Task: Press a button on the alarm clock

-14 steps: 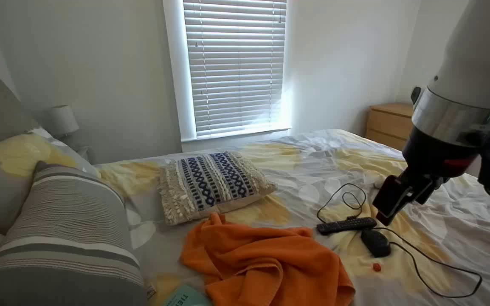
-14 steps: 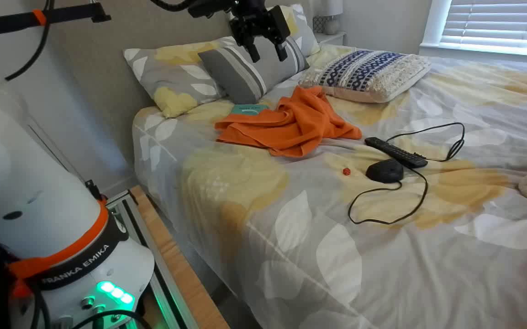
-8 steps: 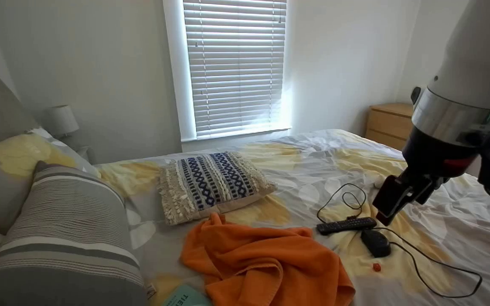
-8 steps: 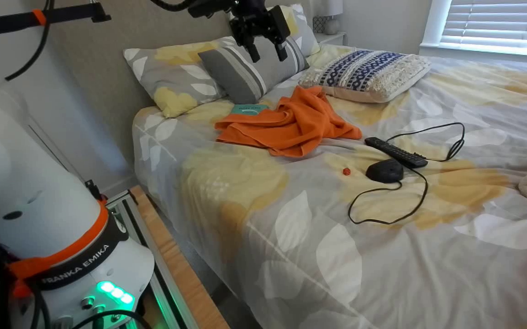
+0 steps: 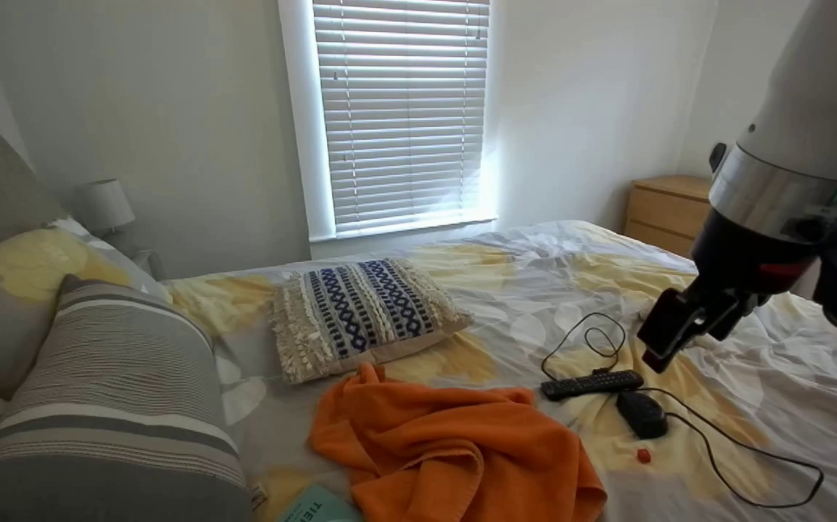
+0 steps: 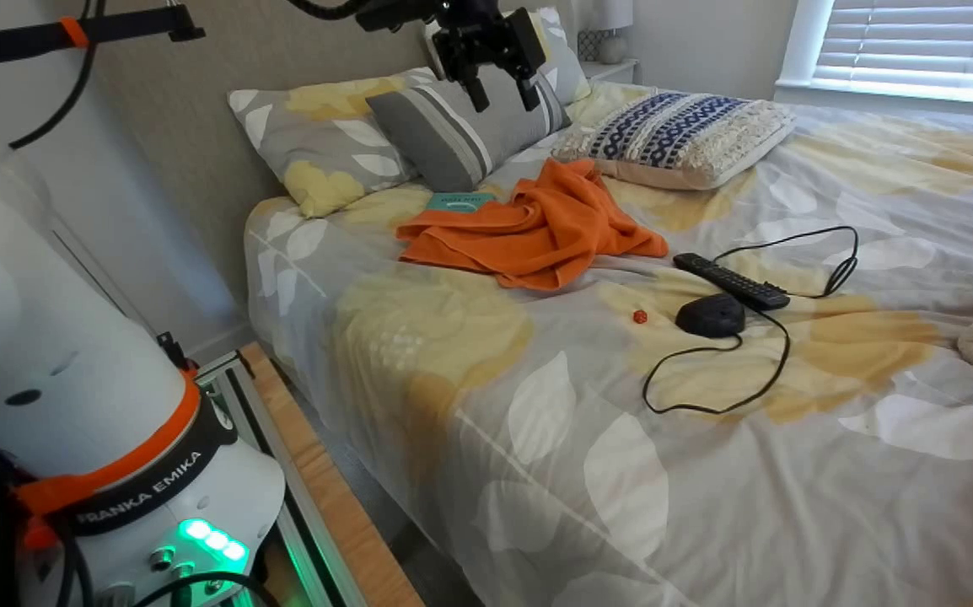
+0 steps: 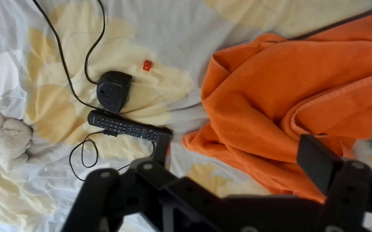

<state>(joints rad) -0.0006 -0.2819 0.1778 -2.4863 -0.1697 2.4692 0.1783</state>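
The alarm clock, a small black boxy device with a thin cord, lies on the bed in both exterior views [image 5: 642,415] [image 6: 711,315]. In the wrist view the alarm clock [image 7: 113,91] is upper left of the jaws, with a row of small buttons facing the camera; no reddish patch shows on it. My gripper [image 7: 239,154] is open, with nothing between its fingers. It hangs well above the bed in both exterior views [image 5: 685,346] [image 6: 504,97], apart from the clock. In the wrist view it is over the orange cloth's edge.
A long black remote [image 7: 126,126] lies right beside the clock, with cords around both. A small red die [image 7: 147,65] is near the clock. An orange cloth [image 7: 253,93], a teal book [image 6: 461,201], a plush toy [image 7: 8,137] and pillows [image 5: 368,312] also lie on the bed.
My gripper has shifted slightly during the last half second. The clock, remote, die and cloth have not moved.
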